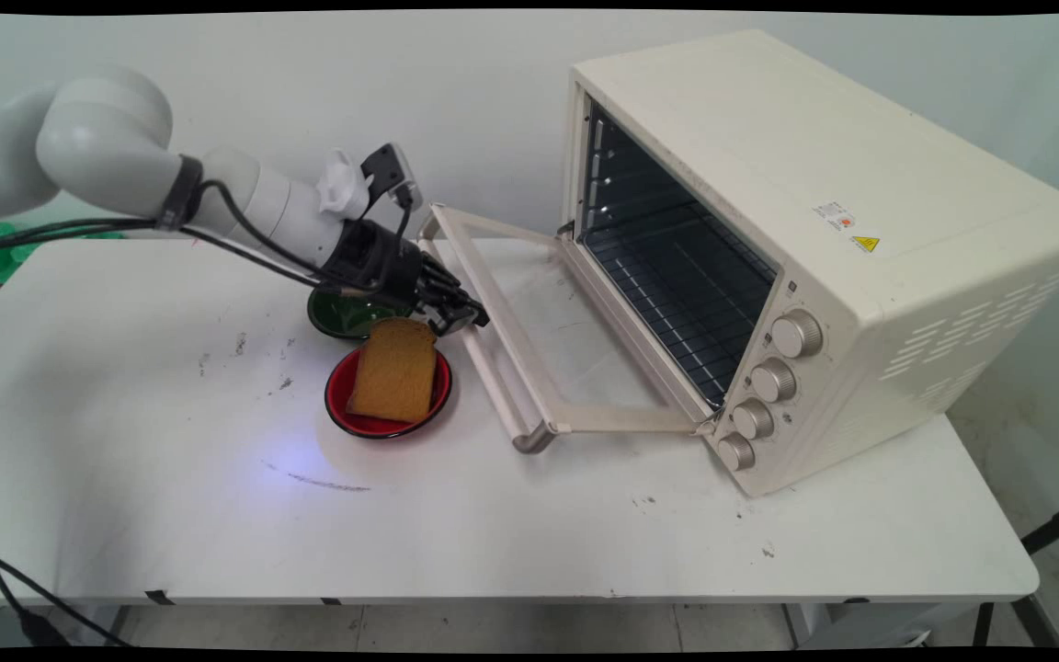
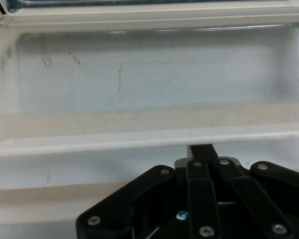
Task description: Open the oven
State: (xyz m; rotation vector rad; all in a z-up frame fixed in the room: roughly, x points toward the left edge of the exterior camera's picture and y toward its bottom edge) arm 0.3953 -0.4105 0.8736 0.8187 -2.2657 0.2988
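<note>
The toaster oven [image 1: 796, 248], cream-coloured, stands on the right half of a white table [image 1: 171, 515] in the main view, its glass door [image 1: 529, 340] dropped partly open toward the left so that it slants with its handle edge raised above the tabletop. Behind the table is a plain pale wall [image 1: 355, 83], and the tabletop carries dark scuffs and smudges. One wire rack [image 1: 677, 294] shows inside the oven, and four knobs [image 1: 773, 379] run in a column down its front panel. Two small bowls sit left of the door: a red bowl [image 1: 339, 383] holding one slice of brown bread [image 1: 393, 370] that leans up on its rim, and a green bowl [image 1: 346, 314] just behind it, partly hidden by the arm. The gripper [image 1: 465, 311] reaches in low from the left, above the far edge of the red bowl, its tips at the handle edge of the open door. Its fingers look drawn together there, though contact with the door cannot be made out.

In the hand view the door's cream frame and its glass pane [image 2: 149, 74] fill the picture, seen close. The gripper's [image 2: 202, 152] black linkage rises from the bottom, and the two fingers [image 2: 202, 154] meet in a narrow tip with no gap between them and nothing pinched, right beside the door's pale bar [image 2: 89, 142].
</note>
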